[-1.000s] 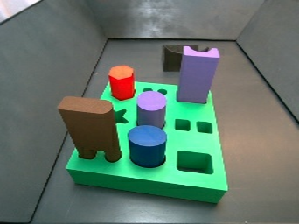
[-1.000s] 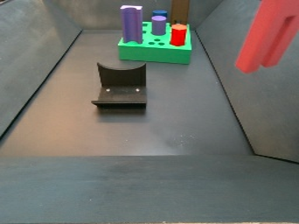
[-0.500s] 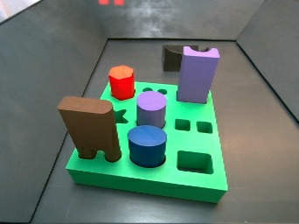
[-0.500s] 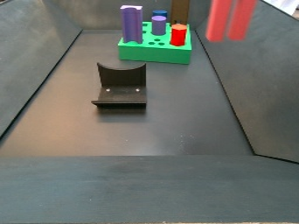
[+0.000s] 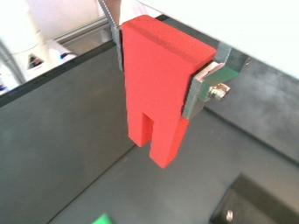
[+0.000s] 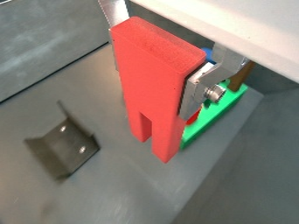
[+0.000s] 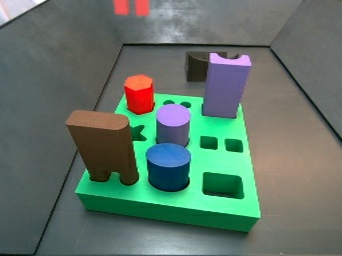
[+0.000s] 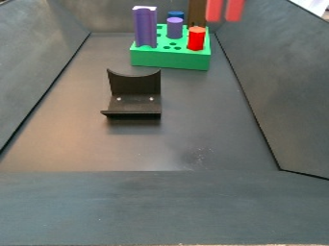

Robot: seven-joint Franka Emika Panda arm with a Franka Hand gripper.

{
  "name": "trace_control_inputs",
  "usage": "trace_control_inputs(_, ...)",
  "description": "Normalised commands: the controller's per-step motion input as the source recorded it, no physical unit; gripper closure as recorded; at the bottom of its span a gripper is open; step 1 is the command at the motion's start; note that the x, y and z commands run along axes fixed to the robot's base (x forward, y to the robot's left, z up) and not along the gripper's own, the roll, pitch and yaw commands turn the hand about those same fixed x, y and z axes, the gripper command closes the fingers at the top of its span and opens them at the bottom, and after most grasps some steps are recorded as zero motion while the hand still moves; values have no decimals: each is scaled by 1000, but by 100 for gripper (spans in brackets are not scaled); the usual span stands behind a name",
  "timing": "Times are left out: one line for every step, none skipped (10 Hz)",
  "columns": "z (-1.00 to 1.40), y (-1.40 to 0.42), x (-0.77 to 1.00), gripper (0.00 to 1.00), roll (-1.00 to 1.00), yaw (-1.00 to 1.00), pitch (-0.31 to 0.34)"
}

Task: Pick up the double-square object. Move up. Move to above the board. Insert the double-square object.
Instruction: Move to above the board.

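The double-square object (image 5: 158, 87) is a tall salmon-red block with two slotted legs, and it hangs upright in the air. My gripper (image 5: 160, 66) is shut on its upper half, with a silver finger (image 5: 201, 86) on each side. Both wrist views show this hold (image 6: 152, 87). In a side view only the leg tips (image 7: 131, 7) show at the upper edge, beyond the board (image 7: 227, 205). In a side view the block (image 8: 224, 9) hangs above and just right of the green board (image 8: 167, 58). The gripper itself is out of both side views.
On the board stand a brown notched block (image 7: 104, 145), a blue cylinder (image 7: 168, 165), a purple cylinder (image 7: 173, 125), a red hexagonal peg (image 7: 139, 93) and a tall purple block (image 7: 226, 85). Two small square holes (image 7: 222, 144) are open. The fixture (image 8: 131, 93) stands mid-floor.
The held block has moved from the right wall toward the board, so that only its lower end shows in the side views. The board's pieces have not moved.
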Motion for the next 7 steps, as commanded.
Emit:
trace_control_inputs(95,-1000,322,100,-6,-7,129)
trace_control_inputs(99,-1000,331,100,-1,9,133)
trace_control_inputs(102,-1000,341,100,5,7,136)
trace_control_inputs(105,-1000,355,100,-2,9,125)
trace_control_inputs(110,-1000,361,100,6,4,126)
trace_control_inputs(118,-1000,383,100,-5,9,132)
trace_control_inputs(121,-993,406,100,5,11,127)
